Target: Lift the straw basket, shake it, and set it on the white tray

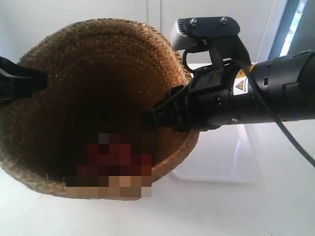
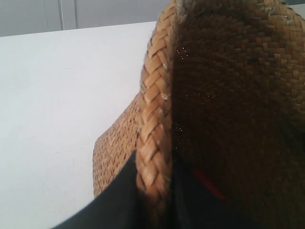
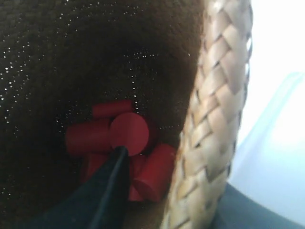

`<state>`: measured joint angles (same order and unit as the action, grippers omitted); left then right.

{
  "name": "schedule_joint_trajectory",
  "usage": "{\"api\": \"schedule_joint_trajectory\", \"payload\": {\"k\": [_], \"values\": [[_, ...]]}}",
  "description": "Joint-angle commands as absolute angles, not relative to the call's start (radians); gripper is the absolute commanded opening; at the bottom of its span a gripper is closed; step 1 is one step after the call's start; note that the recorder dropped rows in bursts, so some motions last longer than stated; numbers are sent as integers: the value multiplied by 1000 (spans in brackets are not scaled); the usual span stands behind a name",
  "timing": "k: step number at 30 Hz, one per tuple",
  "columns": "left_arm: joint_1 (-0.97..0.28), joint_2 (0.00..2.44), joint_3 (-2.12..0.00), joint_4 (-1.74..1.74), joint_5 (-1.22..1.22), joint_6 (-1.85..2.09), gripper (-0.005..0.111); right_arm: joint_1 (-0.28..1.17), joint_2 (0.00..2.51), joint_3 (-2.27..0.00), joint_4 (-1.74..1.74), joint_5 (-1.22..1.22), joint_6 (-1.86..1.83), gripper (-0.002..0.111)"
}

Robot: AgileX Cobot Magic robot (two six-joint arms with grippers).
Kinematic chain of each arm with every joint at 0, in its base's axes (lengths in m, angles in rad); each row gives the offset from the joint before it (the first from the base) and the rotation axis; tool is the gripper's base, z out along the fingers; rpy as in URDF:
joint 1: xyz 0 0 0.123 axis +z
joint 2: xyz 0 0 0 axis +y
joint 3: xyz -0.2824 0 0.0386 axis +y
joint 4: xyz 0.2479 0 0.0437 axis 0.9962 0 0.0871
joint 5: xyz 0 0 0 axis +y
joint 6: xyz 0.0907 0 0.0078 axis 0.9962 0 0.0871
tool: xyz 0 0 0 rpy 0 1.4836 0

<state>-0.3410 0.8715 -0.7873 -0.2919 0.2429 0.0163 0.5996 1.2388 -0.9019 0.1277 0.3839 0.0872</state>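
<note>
Red cylinders [image 3: 128, 133] inside the basket [image 1: 98, 73] show clearly only in the right wrist view. Left pincer [image 2: 155, 191] and right pincer [image 3: 190, 200] each pinch its rim. It tilts beside the tray [image 1: 221, 160] on a white tabletop [image 1: 275, 206], pale wall [image 1: 74, 10] behind.

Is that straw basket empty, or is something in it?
Not empty: the right wrist view shows several red cylinders lying in the bottom of the straw basket.

the straw basket [image 1: 93, 98] fills the exterior view's left, mouth tipped toward the camera, with cylinders [image 3: 126, 138] heaped in its bottom. the tray [image 1: 221, 162] lies on the table [image 1: 275, 206] to its right, partly behind its wall. the left gripper [image 2: 152, 191] and right gripper [image 3: 190, 191] straddle opposite rim sides, one finger inside, one outside.
</note>
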Motion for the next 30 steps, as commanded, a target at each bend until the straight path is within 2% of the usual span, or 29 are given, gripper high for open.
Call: {"api": "schedule_joint_trajectory", "payload": {"k": [1,5,8,11,21,28,30], "values": [[-348,873,-811,-269,201,53,0,608,1237,-936,112,370,54,0],[-352,783,-1000,-290,284,49,0,626,1121,-1150,115,539,46,0],[-342,845,-882,-221,338,6,0,632,1189,-999,50,398,114,0],[-344,880,-817,-226,304,-71,0,629,1270,-1003,97,482,142,0],[-350,843,-826,-217,258,-64,0,654,1249,-1034,108,508,57,0],[-350,849,-793,-215,267,-27,0,654,1264,-947,108,392,94,0],[-352,815,-923,-222,246,-21,0,655,1191,-1090,108,503,89,0]]}}
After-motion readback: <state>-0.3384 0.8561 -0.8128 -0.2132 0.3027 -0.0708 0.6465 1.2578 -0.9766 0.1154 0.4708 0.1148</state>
